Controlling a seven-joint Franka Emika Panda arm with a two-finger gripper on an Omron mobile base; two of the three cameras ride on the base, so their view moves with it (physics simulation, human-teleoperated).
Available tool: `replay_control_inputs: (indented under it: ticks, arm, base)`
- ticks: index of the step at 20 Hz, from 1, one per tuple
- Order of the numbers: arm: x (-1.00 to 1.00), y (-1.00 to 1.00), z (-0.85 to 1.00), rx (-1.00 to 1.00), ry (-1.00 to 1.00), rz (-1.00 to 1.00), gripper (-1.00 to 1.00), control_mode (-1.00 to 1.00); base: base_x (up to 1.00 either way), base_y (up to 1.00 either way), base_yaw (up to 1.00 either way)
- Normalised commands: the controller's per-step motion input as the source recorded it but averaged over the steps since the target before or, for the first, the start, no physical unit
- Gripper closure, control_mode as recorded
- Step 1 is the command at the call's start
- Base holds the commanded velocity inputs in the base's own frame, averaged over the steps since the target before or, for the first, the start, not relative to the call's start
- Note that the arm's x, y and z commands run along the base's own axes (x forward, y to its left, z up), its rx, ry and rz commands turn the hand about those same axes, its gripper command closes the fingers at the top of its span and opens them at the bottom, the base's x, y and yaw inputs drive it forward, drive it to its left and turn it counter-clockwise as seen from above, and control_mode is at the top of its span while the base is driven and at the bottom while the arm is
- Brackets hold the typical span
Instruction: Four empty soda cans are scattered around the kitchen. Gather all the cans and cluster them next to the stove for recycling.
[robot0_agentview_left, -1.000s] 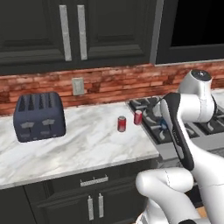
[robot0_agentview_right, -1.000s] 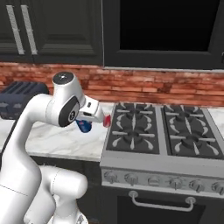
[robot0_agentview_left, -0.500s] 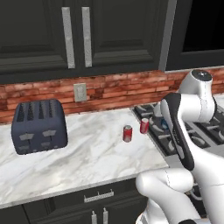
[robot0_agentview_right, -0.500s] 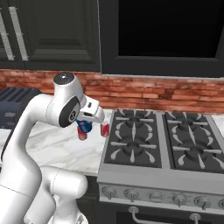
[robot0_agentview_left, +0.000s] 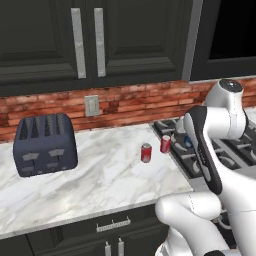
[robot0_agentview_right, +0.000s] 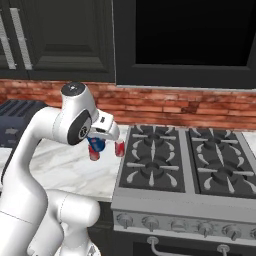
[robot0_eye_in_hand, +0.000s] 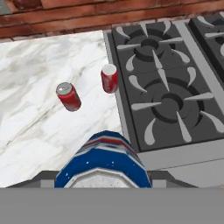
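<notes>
**Blue can in the jaws, above the counter edge by the stove**

My gripper (robot0_agentview_right: 100, 141) is pinched on a blue soda can (robot0_eye_in_hand: 105, 161), held in the air; from the hand view its red and white bands show, but I can read no lettering on it. Below and ahead of the gripper, two red soda cans stand upright on the white marble counter (robot0_agentview_left: 95, 175): one (robot0_eye_in_hand: 109, 78) just beside the stove's left edge, the other (robot0_eye_in_hand: 68, 96) a little further out to the left, the two near each other but apart. Their white marking is too small for me to read. To the right of the gripper lies the stove (robot0_eye_in_hand: 170, 92), steel with black burner grates; a row of knobs runs along its front in the right base view. Beyond the cans a red brick backsplash (robot0_agentview_left: 135, 100) bears a wall outlet (robot0_agentview_left: 91, 105), with dark cabinets (robot0_agentview_left: 90, 40) above. Far left on the counter sits a dark blue-grey toaster (robot0_agentview_left: 45, 145)
</notes>
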Motion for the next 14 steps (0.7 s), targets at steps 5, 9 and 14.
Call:
replay_control_inputs:
  ticks: [5, 9, 14]
  arm:
    - [0.21, 0.11, -0.57, 0.00, 0.00, 0.00, 1.00, -1.00]
    - [0.32, 0.00, -0.57, 0.00, 0.00, 0.00, 1.00, -1.00]
    - [0.35, 0.00, -0.52, 0.00, 0.00, 0.00, 1.00, -1.00]
  base:
    - [0.00, 0.00, 0.00]
    - [0.00, 0.00, 0.00]
    - [0.00, 0.00, 0.00]
